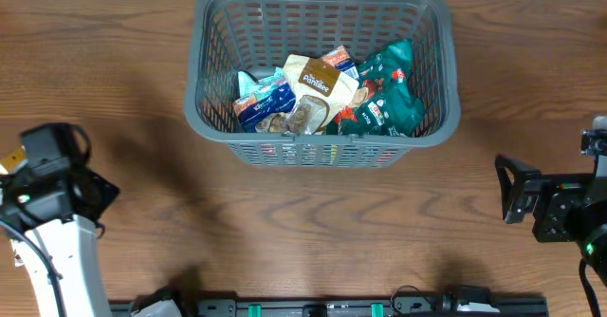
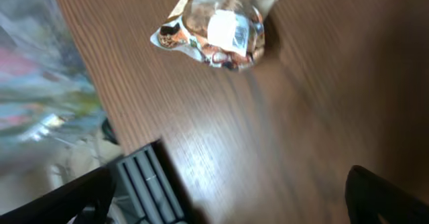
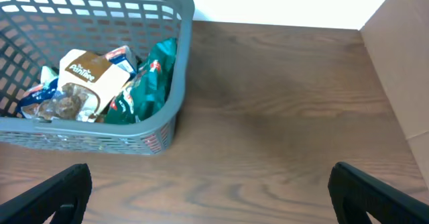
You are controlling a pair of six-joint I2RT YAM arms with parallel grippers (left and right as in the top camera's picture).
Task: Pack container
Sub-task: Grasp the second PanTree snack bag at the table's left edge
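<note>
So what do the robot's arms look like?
The left arm has a white rounded body, a black blocky head and a black cable. The right arm is black and boxy with a tiny green light.

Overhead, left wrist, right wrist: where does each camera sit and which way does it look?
Overhead: above the table, looking straight down on the basket of snack packets; left arm and right arm at the sides.
Left wrist: on the left arm, looking down at the table and one loose packet; left gripper, fingers in the bottom corners.
Right wrist: on the right arm, looking across at the basket; right gripper, fingers in the bottom corners.
Shared: overhead and right wrist both show the basket and green packet.
</note>
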